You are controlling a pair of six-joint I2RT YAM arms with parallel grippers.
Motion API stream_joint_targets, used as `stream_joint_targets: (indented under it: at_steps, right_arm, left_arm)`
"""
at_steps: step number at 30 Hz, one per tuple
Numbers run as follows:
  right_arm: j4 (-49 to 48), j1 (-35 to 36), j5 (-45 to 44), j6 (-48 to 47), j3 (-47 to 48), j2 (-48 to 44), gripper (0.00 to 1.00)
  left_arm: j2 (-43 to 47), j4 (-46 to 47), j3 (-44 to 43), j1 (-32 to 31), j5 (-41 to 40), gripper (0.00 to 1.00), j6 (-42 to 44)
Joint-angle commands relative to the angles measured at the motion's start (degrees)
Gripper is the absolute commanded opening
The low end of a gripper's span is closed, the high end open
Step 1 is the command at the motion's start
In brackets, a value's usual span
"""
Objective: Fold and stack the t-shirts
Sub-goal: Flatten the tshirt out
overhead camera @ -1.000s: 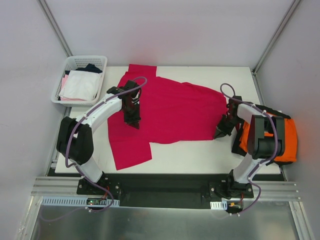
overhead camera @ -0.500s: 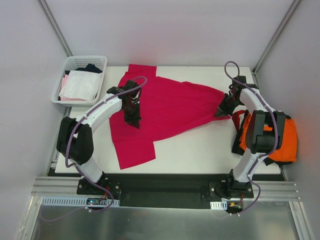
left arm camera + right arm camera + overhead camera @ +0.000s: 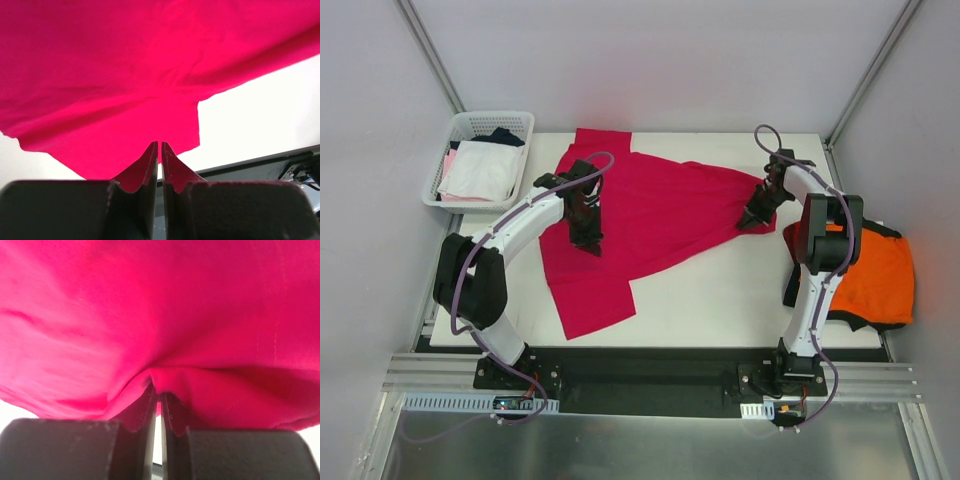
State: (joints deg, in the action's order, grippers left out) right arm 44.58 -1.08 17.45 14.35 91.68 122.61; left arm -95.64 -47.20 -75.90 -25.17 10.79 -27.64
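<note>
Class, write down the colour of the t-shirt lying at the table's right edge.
The t-shirt is bright orange, best seen in the top external view.

From above, the left gripper (image 3: 588, 246) hovers shut and empty above the crimson t-shirt (image 3: 665, 215). The right gripper (image 3: 753, 222) covers its own pinch on the cloth near the far right corner of the desk (image 3: 720, 300). At the desk's right edge the right arm (image 3: 817, 262) hides part of the orange t-shirt (image 3: 875, 280) — the black t-shirt (image 3: 790, 288) beneath shows only as slivers. In both wrist views the crimson cloth runs off the picture's edges — blurred in the right one.
</note>
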Motion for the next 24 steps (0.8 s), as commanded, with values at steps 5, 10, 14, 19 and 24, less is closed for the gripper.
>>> stream_joint_targets:
  at_steps: [5, 10, 14, 19, 24]
  right_arm:
    - [-0.54, 0.73, -1.28, -0.72, 7.55, 1.32, 0.11]
    - [0.07, 0.55, -1.9, -3.53, 7.9, -2.45, 0.26]
    - [1.56, 0.12, -1.63, -5.03, 7.64, -6.32, 0.33]
    - [2.44, -1.11, -1.98, -5.73, 6.85, -10.98, 0.33]
    - [4.02, -2.34, -3.38, -7.75, 4.4, -13.44, 0.32]
  left_arm:
    - [-0.78, -0.35, 0.05, -0.41, 2.22, 0.07, 0.22]
    - [-1.57, -0.17, -0.65, -0.41, 3.01, 0.07, 0.48]
    - [-3.15, 0.27, -2.23, -0.5, 3.71, 0.07, 0.74]
    - [-3.95, 0.35, -3.2, -0.93, 4.07, 0.07, 1.09]
    - [-3.77, 0.44, -3.12, -0.94, 3.98, 0.07, 1.1]
